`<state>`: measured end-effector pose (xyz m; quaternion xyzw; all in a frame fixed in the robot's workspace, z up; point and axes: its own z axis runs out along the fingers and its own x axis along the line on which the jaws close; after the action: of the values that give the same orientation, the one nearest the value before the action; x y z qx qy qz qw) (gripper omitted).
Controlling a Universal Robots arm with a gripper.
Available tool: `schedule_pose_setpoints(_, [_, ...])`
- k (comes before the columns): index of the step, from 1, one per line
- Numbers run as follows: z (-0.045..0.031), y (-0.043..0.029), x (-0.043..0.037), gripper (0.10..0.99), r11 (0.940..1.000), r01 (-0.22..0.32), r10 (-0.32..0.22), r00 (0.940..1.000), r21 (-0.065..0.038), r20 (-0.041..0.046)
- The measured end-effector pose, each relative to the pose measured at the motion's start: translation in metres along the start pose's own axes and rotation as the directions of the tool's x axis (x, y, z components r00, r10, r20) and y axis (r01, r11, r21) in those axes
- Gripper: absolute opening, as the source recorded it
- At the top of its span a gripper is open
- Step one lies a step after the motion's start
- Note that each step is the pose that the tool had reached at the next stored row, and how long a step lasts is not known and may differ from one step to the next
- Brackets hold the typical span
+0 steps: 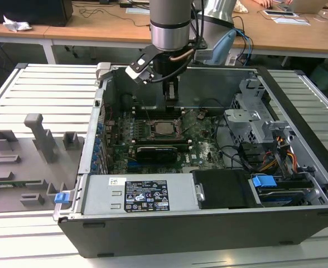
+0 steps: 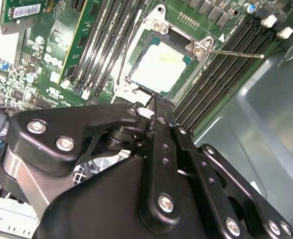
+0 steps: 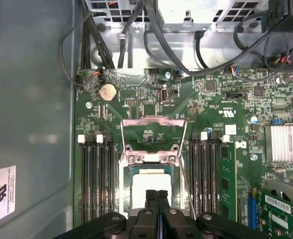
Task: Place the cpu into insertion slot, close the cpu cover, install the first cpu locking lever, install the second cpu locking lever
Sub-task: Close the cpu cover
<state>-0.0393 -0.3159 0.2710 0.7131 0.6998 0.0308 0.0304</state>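
Note:
The cpu (image 3: 147, 183) lies flat in the insertion slot (image 3: 124, 185), its pale metal top (image 2: 161, 67) facing up. The cpu cover (image 3: 154, 121) stands swung open, and green board shows through its square opening. A thin locking lever (image 2: 236, 54) sticks out from the slot's corner, and another wire lever (image 3: 185, 181) runs along the slot's side. My gripper (image 3: 157, 198) hangs just above the near edge of the cpu with its black fingers (image 2: 159, 119) pressed together and nothing between them. In the exterior view the gripper (image 1: 171, 95) hovers over the slot (image 1: 164, 128).
Rows of black memory slots (image 3: 96, 174) flank the socket on both sides. Black cables (image 3: 161, 35) hang across the far end of the board. A drive cage (image 1: 253, 120) and power supply (image 1: 144, 194) sit inside the case (image 1: 97, 167). Grey fixtures (image 1: 38, 137) stand outside it.

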Motion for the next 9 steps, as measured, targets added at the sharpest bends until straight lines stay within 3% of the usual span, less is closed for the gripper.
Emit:
schedule_pose_setpoints(1, [-0.0038,0.0003,0.0000,0.106,1.0000,0.000,0.000,1.0000,0.000,0.0000])
schedule_pose_setpoints(6, [-0.0043,0.0008,0.0000,0.106,1.0000,0.000,0.000,1.0000,0.000,0.0000])
schedule_pose_setpoints(9, [-0.0038,0.0071,0.0001,0.106,1.0000,0.000,0.000,1.0000,0.000,0.0001])
